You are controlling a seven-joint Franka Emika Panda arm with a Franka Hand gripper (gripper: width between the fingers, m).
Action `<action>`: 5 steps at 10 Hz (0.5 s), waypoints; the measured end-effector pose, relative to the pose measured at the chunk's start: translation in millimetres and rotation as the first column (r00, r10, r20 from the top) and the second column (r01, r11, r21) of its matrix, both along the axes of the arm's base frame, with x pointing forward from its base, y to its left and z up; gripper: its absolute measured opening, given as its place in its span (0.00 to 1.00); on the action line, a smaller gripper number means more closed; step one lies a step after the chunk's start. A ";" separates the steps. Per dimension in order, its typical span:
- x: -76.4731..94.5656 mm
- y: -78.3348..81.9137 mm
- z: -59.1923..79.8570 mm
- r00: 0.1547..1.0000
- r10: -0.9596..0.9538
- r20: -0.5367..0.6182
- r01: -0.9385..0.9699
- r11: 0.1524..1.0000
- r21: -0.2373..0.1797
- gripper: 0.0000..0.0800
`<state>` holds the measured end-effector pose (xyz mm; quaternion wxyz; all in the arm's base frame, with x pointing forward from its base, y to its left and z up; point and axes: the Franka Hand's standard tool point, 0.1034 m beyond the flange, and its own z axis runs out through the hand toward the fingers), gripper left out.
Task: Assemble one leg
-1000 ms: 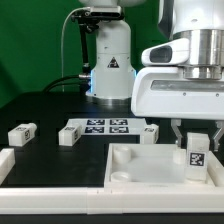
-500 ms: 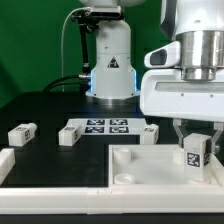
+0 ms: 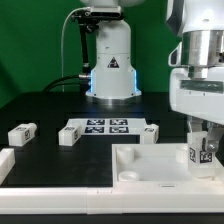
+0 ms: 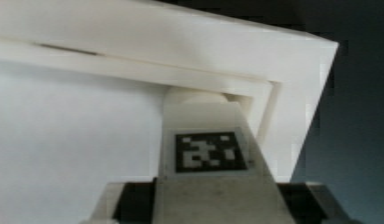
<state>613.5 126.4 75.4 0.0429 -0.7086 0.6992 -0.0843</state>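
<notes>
My gripper (image 3: 204, 140) is shut on a leg (image 3: 203, 153), a small white peg with a black-and-white tag, and holds it upright over the right end of the large white square piece (image 3: 150, 165). In the wrist view the leg (image 4: 210, 150) runs out from between the fingers (image 4: 139, 203), its far end at a corner socket (image 4: 221, 98) of the white piece (image 4: 82, 120). I cannot tell whether the leg's tip touches the socket. Three other legs lie on the table: one at the left (image 3: 21, 133), one by the marker board (image 3: 68, 135) and one further right (image 3: 149, 133).
The marker board (image 3: 106, 126) lies flat behind the loose legs. A white block (image 3: 5, 163) sits at the exterior view's left edge. The robot base (image 3: 110, 60) stands at the back. The table is dark.
My gripper has moved toward the exterior view's right with the leg in it, still over the piece's right end. The loose legs have not moved.
</notes>
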 end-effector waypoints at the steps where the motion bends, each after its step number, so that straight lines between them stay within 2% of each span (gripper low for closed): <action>1: -0.5 1.4 0.2 0.996 -0.092 0.002 0.092 0.996 0.019 0.36; 4: 0.4 -0.6 -0.3 0.978 -0.208 0.007 0.207 0.977 0.050 0.36; 5: 0.0 -0.8 -0.7 0.983 -0.184 0.006 0.183 0.982 0.044 0.43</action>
